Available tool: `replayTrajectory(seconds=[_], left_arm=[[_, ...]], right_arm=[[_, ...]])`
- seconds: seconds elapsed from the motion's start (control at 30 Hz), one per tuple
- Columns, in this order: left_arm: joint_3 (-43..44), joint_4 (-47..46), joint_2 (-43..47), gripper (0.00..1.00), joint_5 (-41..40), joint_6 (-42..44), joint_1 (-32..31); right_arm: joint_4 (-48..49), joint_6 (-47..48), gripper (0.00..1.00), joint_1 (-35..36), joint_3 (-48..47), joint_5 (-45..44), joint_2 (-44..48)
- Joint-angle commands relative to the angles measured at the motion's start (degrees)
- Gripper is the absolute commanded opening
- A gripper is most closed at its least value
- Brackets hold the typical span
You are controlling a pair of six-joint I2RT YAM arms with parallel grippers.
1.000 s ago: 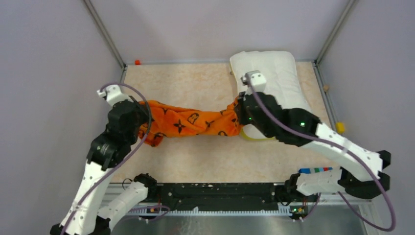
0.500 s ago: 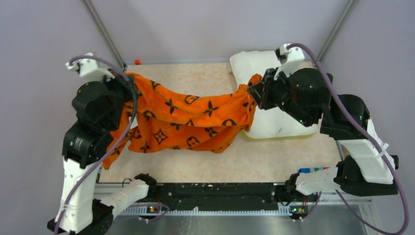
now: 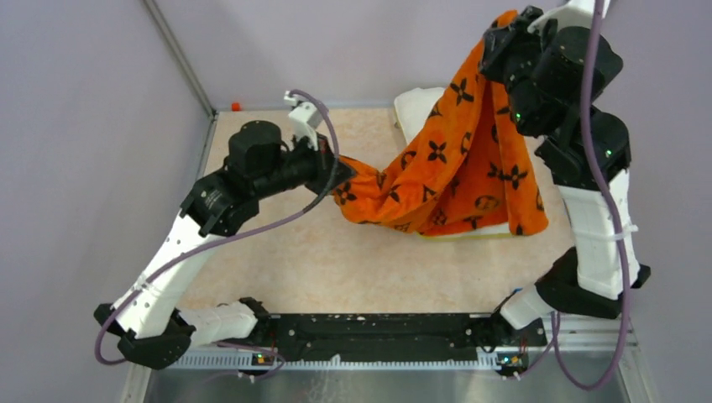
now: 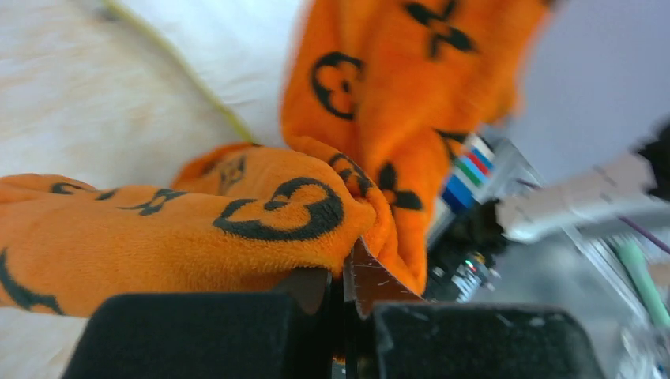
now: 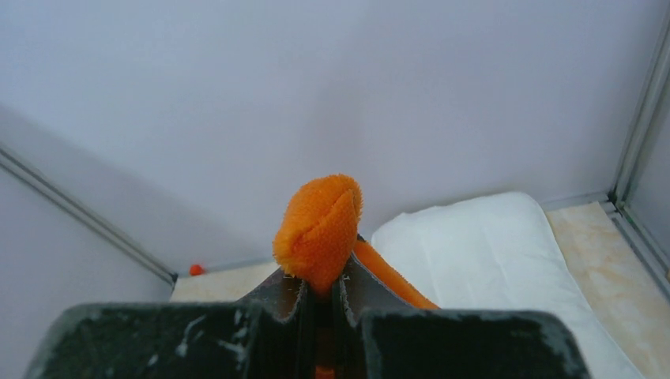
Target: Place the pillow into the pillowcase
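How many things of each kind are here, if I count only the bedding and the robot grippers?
white quilted pillow: 1
orange printed fabric pillowcase: 1
grippers, each shut on the pillowcase (left gripper, right gripper): 2
Total: 4

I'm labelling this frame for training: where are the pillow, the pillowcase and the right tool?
pillow [image 5: 491,249], right wrist view, its white top face.
pillowcase [image 3: 470,159], top external view, the hanging middle panel.
right tool [image 5: 322,298], right wrist view, between the fingertips pinching orange fabric.
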State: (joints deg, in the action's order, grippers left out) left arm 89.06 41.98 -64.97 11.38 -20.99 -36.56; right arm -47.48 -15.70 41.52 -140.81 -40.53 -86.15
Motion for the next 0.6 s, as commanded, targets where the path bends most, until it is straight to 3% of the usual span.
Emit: replayTrajectory(seconds=[0.0,0.13,0.2,0.27,0.43,0.57], left_arm=[[1.1,-10.7,-2.8,0.00,9.2,0.3,-12.3],[3.6,-14.2,-10.0,0.00,8.2,1.5,-25.7],[5.2,-15.1,-13.0,0.00,7.2,0.9,-27.9],[2.6,-16.7,-12.3,0.00,0.6,-3.7,-27.2],[-10.8,-13.2,-2.9,0.00,-7.7,-19.3,-12.0],[-24.4,-10.9,6.8,0.00,-10.7,-25.5,-0.1]], right_arm=[[16.1,5.8,0.00,-1.6,-0.7,-0.7,-2.4],[23.4,7.3,0.00,-2.3,-2.6,2.6,-6.9],[25.1,6.4,0.00,-2.4,-5.9,5.9,-11.0],[26.3,4.6,0.00,-2.3,-7.6,10.5,-14.6],[27.9,-5.7,0.00,-1.9,-5.6,25.4,-23.8],[29.8,-10.3,0.00,1.7,-4.4,35.6,-35.2]])
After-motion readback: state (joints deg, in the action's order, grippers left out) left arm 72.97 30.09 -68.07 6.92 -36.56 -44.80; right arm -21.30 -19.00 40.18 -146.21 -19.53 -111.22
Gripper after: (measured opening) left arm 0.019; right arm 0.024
